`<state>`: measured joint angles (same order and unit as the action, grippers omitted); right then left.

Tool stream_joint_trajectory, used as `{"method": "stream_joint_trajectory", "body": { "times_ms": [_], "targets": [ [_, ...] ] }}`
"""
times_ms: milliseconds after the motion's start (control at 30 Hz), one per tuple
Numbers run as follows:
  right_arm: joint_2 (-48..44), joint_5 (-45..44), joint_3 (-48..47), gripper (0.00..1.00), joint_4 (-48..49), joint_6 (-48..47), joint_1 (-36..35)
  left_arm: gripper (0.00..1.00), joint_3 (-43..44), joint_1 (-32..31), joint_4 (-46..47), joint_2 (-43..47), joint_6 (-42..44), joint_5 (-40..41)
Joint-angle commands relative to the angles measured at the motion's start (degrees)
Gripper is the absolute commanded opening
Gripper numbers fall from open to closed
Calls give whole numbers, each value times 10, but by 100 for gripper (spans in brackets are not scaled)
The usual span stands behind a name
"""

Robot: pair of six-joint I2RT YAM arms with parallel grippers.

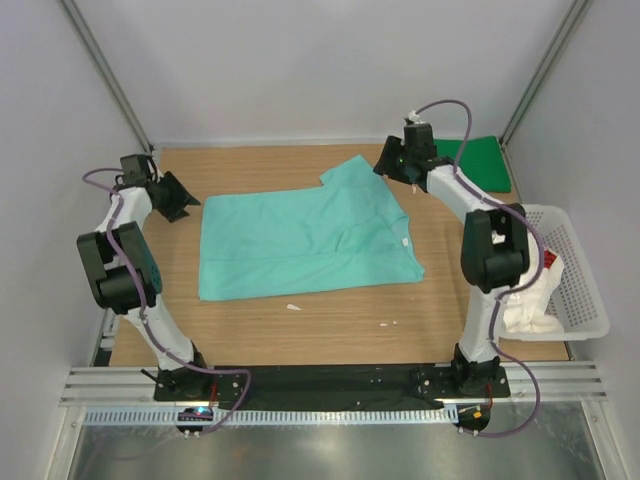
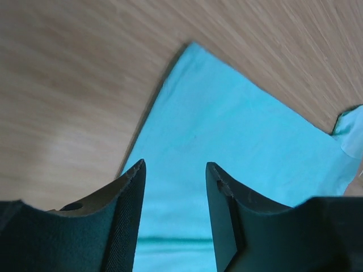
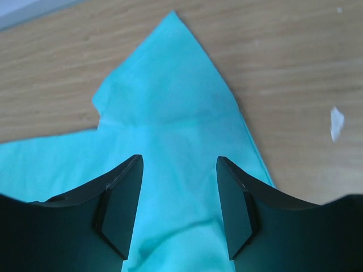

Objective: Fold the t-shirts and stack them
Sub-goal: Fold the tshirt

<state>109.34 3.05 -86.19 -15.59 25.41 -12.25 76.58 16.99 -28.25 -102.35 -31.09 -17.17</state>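
Mint-teal t-shirt point(image 1: 300, 240): flat mid-bench point(image 1: 330, 335), long axis left to right.
Left end effector point(image 1: 172, 197) parted, empty, just beside its far-left corner; right end effector point(image 1: 402, 160) parted, empty, over its far-right sleeve.

Wooden table point(image 1: 300, 335), light grain. Plain pale grey walls point(image 1: 320, 60) far, left and right. Slanted metal posts point(image 1: 105, 70) in both far corners. Aluminium rails point(image 1: 330, 382) along near edge; dull metal sheet point(image 1: 330, 450) nearer still. Light even, soft.

right end effector point(image 3: 178, 164): jaws parted, empty | mint-teal t-shirt point(image 3: 164, 96): lying beneath | white scrap point(image 3: 336, 122): on table point(image 3: 295, 62)
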Motion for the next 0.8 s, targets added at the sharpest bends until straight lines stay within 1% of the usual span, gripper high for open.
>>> {"method": "stream_joint_trajectory", "body": {
  "times_ms": [0,33,100,133,167,200,233,333,400,467,533,633,767],
  "targets": [
    [88,8,-107,61,53,-22,0,47,74,-1,62,-75,37,-62],
    [130,11,-152,61,57,-26,1,48,82,-3,71,-85,41,-59],
    [172,27,-195,61,58,-34,0,47,99,-4,100,-111,45,-64],
    [206,29,-234,61,58,-45,0,47,102,-4,110,-119,46,-66],
    [250,34,-278,61,67,-49,0,47,104,-4,144,-142,47,-76],
    [250,35,-278,61,67,-49,0,47,104,-4,145,-142,47,-76],
    [276,35,-302,61,74,-54,0,47,105,-6,151,-146,46,-79],
    [307,38,-338,60,91,-58,0,46,98,-9,176,-160,43,-78],
    [342,37,-365,59,81,-64,0,45,99,-12,177,-167,43,-69],
    [373,39,-413,56,50,-77,0,45,99,-14,181,-178,42,-67],
    [383,30,-431,55,38,-96,0,44,103,-16,181,-192,43,-65],
    [382,17,-428,52,31,-111,0,43,110,-23,178,-204,53,-58],
    [374,22,-414,45,26,-118,0,42,129,-31,154,-214,74,-44]
  ]
}}
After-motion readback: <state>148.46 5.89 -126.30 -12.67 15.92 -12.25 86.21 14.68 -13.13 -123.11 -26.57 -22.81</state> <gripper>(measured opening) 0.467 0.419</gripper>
